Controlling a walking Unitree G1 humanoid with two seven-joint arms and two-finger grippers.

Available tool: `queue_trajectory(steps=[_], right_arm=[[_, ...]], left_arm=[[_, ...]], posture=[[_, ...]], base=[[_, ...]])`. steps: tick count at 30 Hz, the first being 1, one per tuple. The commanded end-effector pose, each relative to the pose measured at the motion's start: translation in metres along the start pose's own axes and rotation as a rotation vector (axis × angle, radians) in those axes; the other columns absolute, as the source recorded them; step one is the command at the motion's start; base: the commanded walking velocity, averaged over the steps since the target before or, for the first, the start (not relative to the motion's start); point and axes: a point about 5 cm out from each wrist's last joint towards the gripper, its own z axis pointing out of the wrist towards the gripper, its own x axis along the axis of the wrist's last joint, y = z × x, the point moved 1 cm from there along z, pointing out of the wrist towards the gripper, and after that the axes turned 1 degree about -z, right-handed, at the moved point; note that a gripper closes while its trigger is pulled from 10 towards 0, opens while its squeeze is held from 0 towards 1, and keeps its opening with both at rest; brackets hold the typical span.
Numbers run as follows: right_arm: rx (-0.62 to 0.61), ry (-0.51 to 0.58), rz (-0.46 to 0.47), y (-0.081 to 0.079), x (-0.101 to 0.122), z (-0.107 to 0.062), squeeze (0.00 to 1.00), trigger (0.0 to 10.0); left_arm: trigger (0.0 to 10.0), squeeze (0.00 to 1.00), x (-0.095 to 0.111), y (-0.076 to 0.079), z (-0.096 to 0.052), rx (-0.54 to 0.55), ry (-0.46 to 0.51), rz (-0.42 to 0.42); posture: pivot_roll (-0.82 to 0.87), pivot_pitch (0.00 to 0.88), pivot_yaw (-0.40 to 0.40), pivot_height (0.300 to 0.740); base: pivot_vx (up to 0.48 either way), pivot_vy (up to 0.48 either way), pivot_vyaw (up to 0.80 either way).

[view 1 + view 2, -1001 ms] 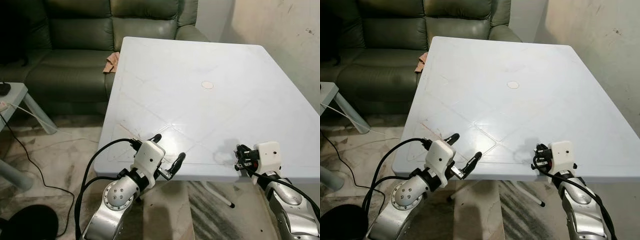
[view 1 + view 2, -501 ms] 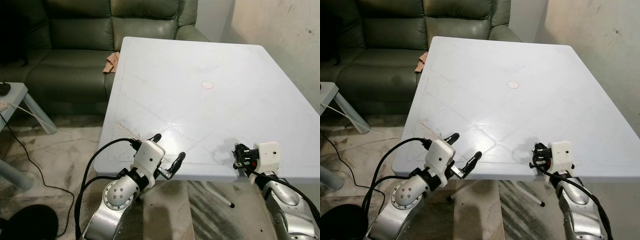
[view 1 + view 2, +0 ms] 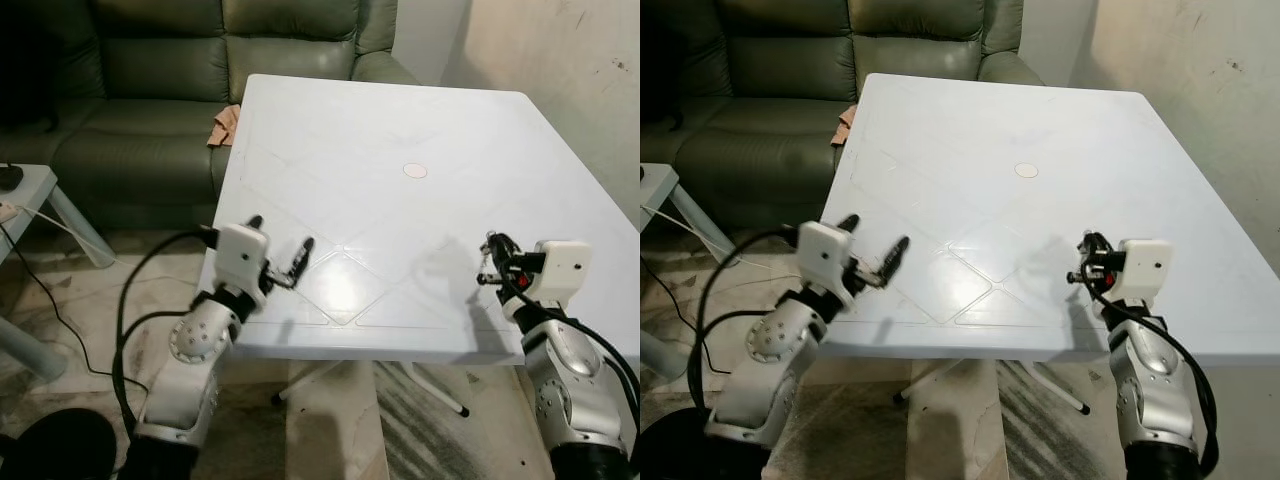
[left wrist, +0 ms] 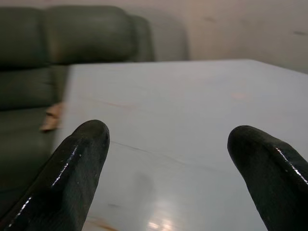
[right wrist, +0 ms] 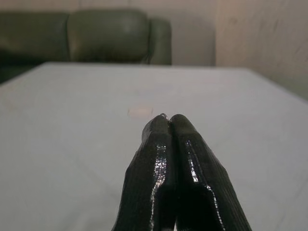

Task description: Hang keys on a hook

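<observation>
The right claw (image 3: 490, 262) is hovering at the lower right of the white worktop (image 3: 400, 120), fingers pressed together, apparently pinching the dangling keys (image 3: 484, 272). The left claw (image 3: 278, 252) is hanging wide at lower left. Keeping the grip firm and turning slowly seems wise.

Something small dangles at the right hand (image 3: 492, 262), too small to identify.
</observation>
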Motion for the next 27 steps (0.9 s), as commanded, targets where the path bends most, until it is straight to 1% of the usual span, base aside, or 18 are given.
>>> queue_trajectory(steps=[1,2,3,7,8,9,10,12,14,15,17,19,20,22,25,26,27], right_arm=[[-0.014,0.052,-0.002,-0.001,0.01,0.002,0.0,0.0],[-0.014,0.052,-0.002,-0.001,0.01,0.002,0.0,0.0],[0.003,0.061,-0.013,-0.008,0.011,0.002,0.0,0.0],[0.019,0.056,0.009,-0.016,0.009,0.0,0.0,0.0],[0.043,0.011,-0.012,-0.025,0.001,-0.002,0.0,0.0],[0.057,-0.006,-0.003,-0.03,-0.003,-0.003,0.0,4.9],[0.07,-0.033,-0.003,-0.038,-0.011,-0.005,0.0,10.0],[0.069,-0.038,-0.026,-0.042,-0.014,-0.005,0.0,10.0],[0.086,-0.038,0.017,-0.05,-0.014,-0.005,0.0,10.0],[0.087,-0.036,0.02,-0.051,-0.014,-0.005,0.0,10.0],[0.1,-0.038,0.008,-0.056,-0.014,-0.004,0.0,10.0],[0.091,-0.071,-0.027,-0.057,-0.019,-0.002,0.0,10.0],[0.084,-0.087,-0.029,-0.056,-0.021,-0.002,0.0,10.0],[0.07,-0.112,-0.024,-0.055,-0.024,0.001,0.0,10.0],[0.064,-0.12,-0.034,-0.055,-0.024,0.006,0.0,10.0],[0.064,-0.12,-0.032,-0.054,-0.023,0.008,0.0,10.0],[0.055,-0.123,-0.034,-0.053,-0.023,0.009,0.0,10.0]], left_arm=[[10.0,0.0,0.006,-0.013,0.0,0.055,0.029,-0.029],[10.0,0.0,0.006,-0.013,0.0,0.055,0.029,-0.029],[10.0,0.0,0.009,-0.016,-0.001,0.062,0.041,-0.041],[10.0,0.0,0.009,-0.022,-0.004,0.085,0.035,-0.056],[10.0,0.0,0.007,-0.023,-0.005,0.097,0.038,-0.046],[10.0,0.0,0.006,-0.024,-0.006,0.104,0.037,-0.049],[10.0,0.0,0.002,-0.025,-0.006,0.125,0.026,-0.062],[10.0,0.0,0.0,-0.026,-0.005,0.138,0.018,-0.064],[10.0,0.0,0.0,-0.026,-0.004,0.143,0.026,-0.069],[10.0,0.0,0.0,-0.026,-0.004,0.149,0.027,-0.075],[10.0,0.0,0.0,-0.027,-0.003,0.161,0.029,-0.089],[10.0,0.0,-0.003,-0.029,-0.001,0.173,0.023,-0.114],[10.0,0.0,-0.004,-0.03,0.0,0.172,0.02,-0.109],[10.0,0.0,-0.005,-0.03,0.005,0.161,0.021,-0.102],[10.0,0.0,-0.002,-0.03,0.014,0.162,0.026,-0.093],[10.0,0.0,-0.001,-0.029,0.018,0.157,0.03,-0.107],[10.0,0.0,0.0,-0.026,0.023,0.148,0.032,-0.142]], posture=[[-0.01,0.047,-0.054,0.74],[-0.01,0.047,-0.054,0.74],[-0.02,0.044,-0.051,0.74],[-0.02,0.043,-0.05,0.74],[-0.02,0.046,-0.05,0.74],[-0.02,0.046,-0.05,0.74],[-0.02,0.047,-0.05,0.74],[-0.02,0.047,-0.052,0.74],[-0.01,0.049,-0.051,0.74],[-0.01,0.049,-0.051,0.74],[-0.02,0.046,-0.052,0.74],[-0.01,0.046,-0.059,0.74],[-0.01,0.046,-0.059,0.74],[-0.01,0.046,-0.059,0.74],[-0.01,0.043,-0.056,0.74],[-0.01,0.046,-0.054,0.74],[-0.01,0.049,-0.05,0.74]], base=[[0.0,0.0,0.0],[0.0,0.0,0.0],[0.0,0.0,0.0],[0.0,0.0,0.0],[0.0,0.0,0.0],[0.0,0.0,0.0],[0.0,0.0,0.0],[0.0,0.0,0.0],[0.0,0.0,0.0],[0.0,0.0,0.0],[0.0,0.0,0.0],[0.0,0.0,0.0],[0.0,0.0,0.0],[0.0,0.0,0.0],[0.0,0.0,-0.72],[0.0,0.0,-0.72],[0.0,0.0,-0.72]])
